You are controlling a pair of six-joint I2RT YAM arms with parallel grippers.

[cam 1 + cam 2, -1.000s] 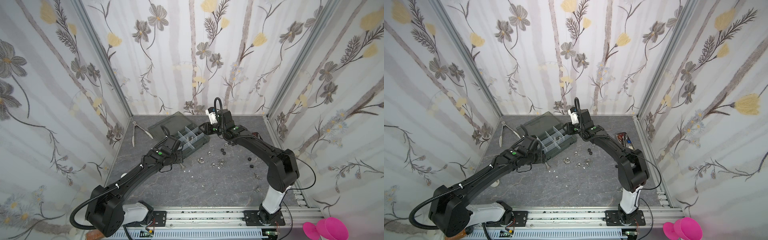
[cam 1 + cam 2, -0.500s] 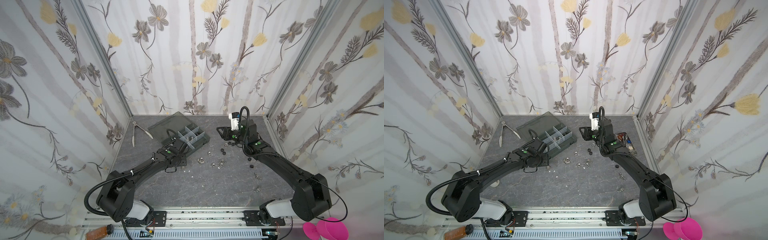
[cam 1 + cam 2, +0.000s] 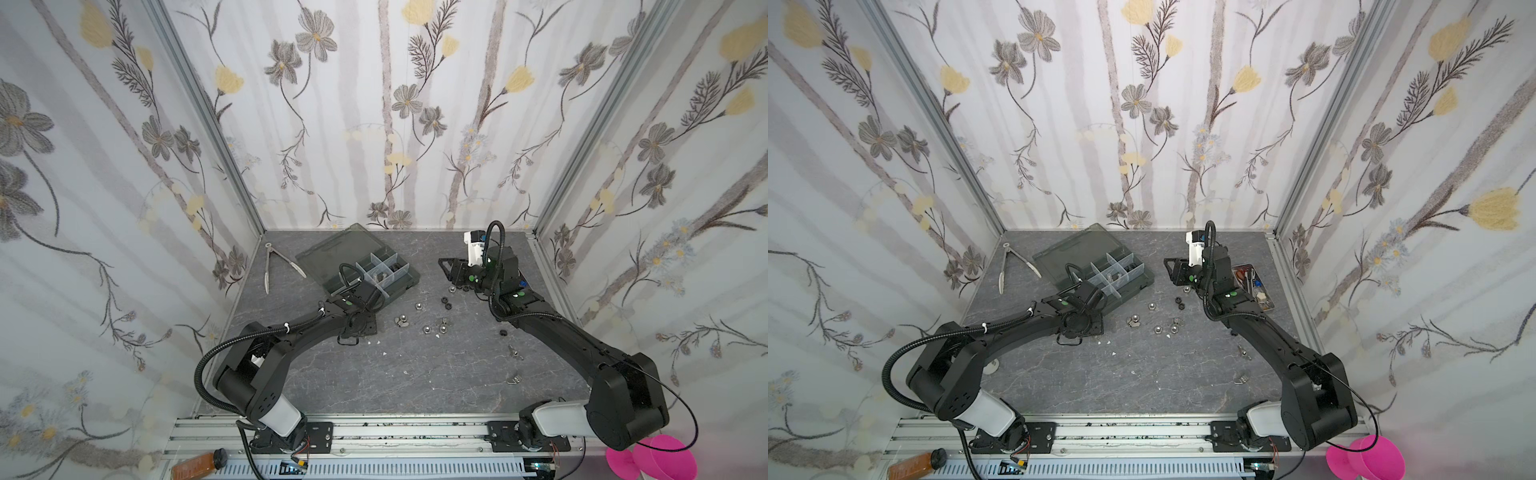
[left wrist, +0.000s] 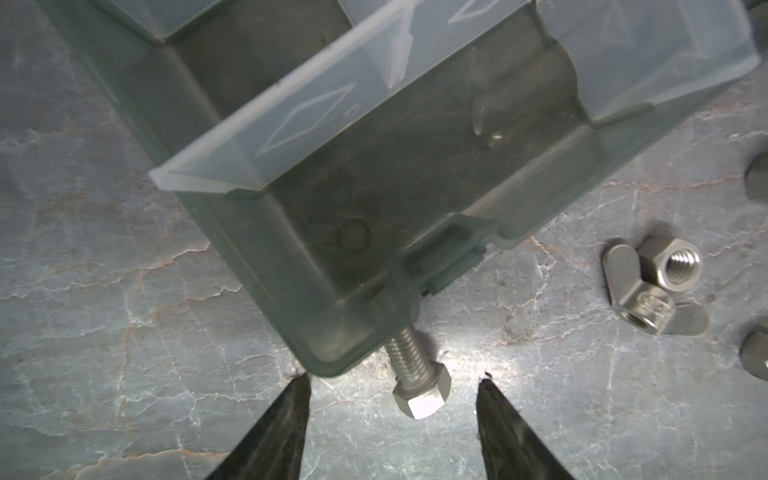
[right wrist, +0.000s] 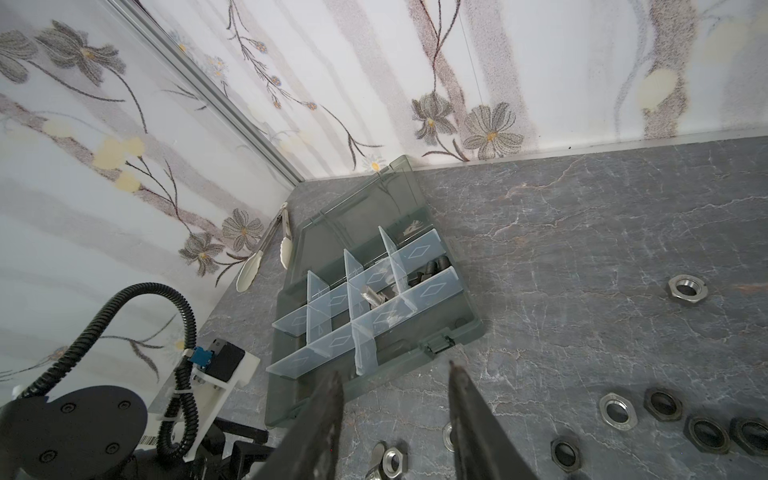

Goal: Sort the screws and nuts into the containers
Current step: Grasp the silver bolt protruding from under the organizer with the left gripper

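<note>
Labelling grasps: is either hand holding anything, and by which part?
Nothing is held. The left hand is open astride a silver bolt that lies untouched; the right hand is open and empty.

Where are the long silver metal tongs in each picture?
Both top views: the long silver metal tongs lie at the far left of the table, near the wall.
Right wrist view: the tongs lie along the wall, beyond the box's open lid.
Left wrist view: not in it.
Shared landmark: the dark smoky-grey plastic organizer box shows in every view.
</note>
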